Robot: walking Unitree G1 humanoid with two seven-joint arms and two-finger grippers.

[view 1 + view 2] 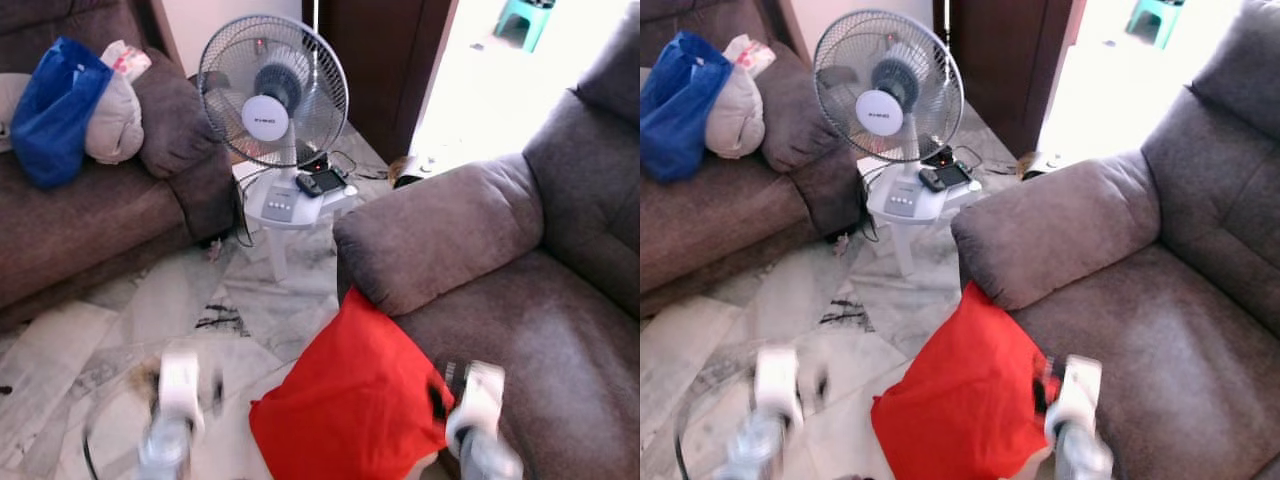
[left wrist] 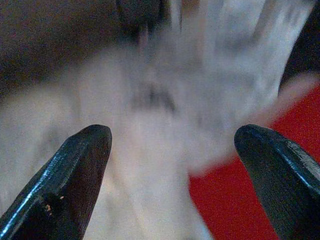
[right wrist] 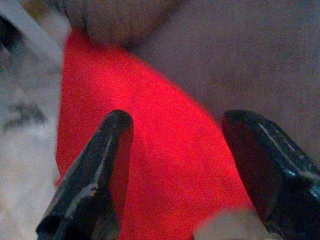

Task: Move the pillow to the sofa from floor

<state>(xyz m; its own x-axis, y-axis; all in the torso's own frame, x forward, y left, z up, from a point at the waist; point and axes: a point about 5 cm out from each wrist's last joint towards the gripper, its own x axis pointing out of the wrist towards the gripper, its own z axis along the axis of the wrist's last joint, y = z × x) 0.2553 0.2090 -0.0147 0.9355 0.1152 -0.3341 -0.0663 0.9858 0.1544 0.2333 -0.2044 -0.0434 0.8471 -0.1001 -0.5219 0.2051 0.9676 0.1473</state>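
Note:
A red pillow (image 1: 350,400) leans against the front of the grey sofa (image 1: 540,330), its lower end near the marble floor. My right gripper (image 3: 175,150) is open, its two black fingers straddling the pillow's right edge beside the sofa seat. The right wrist (image 1: 475,405) sits against that edge. My left gripper (image 2: 172,150) is open above the floor, left of the pillow, with the blurred left wrist (image 1: 175,400) a short way from the pillow's lower left corner.
A white standing fan (image 1: 272,95) rises from a small white stool (image 1: 285,205) ahead, between the sofa's armrest (image 1: 440,235) and a second brown sofa (image 1: 90,220). That sofa carries a blue bag (image 1: 55,110) and a beige bundle (image 1: 112,120). Cables lie by the stool.

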